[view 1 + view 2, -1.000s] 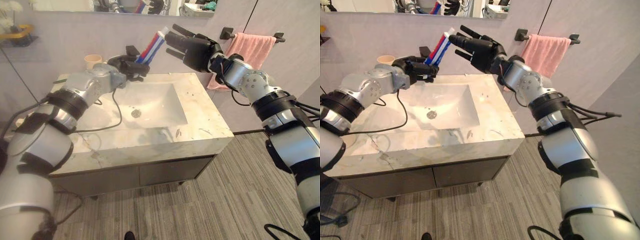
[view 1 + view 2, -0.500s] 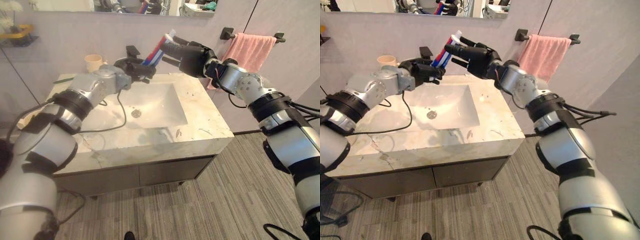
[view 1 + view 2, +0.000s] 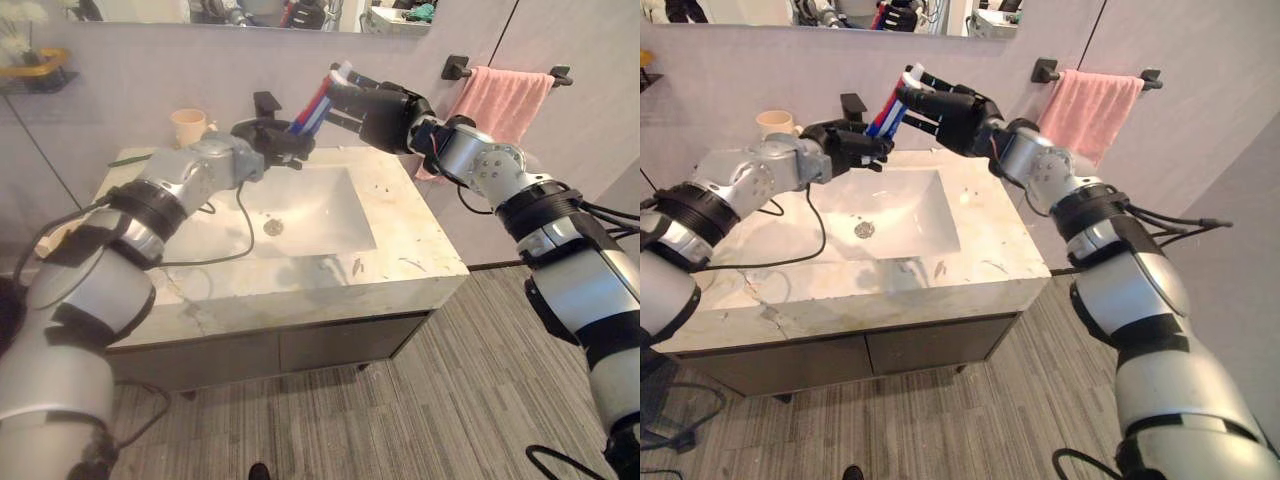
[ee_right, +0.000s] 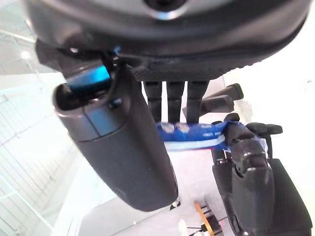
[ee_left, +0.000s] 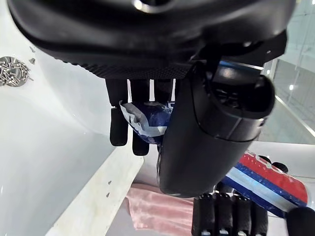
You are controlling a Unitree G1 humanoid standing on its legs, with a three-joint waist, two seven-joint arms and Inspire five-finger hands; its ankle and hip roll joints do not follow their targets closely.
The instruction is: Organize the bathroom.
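A red, white and blue toothpaste tube (image 3: 313, 100) is held up at a slant above the back edge of the sink (image 3: 300, 215). My left hand (image 3: 266, 141) is shut on the tube's lower end; in its wrist view the fingers curl over the tube's blue end (image 5: 147, 118). My right hand (image 3: 385, 100) reaches in from the right to the tube's upper end. Its fingers (image 4: 168, 101) are straight, and the tube (image 4: 192, 135) lies between them and the thumb (image 4: 118, 147).
The marble counter (image 3: 410, 255) holds a beige cup (image 3: 187, 124) at the back left and a thin green item (image 3: 133, 159) near it. A black faucet (image 3: 264, 101) stands behind the basin. A pink towel (image 3: 500, 95) hangs on a wall bar to the right.
My right hand has moved left from open air to the tube's upper end, its spread fingers coming in beside the tube. The left hand moved the tube slightly to the right.
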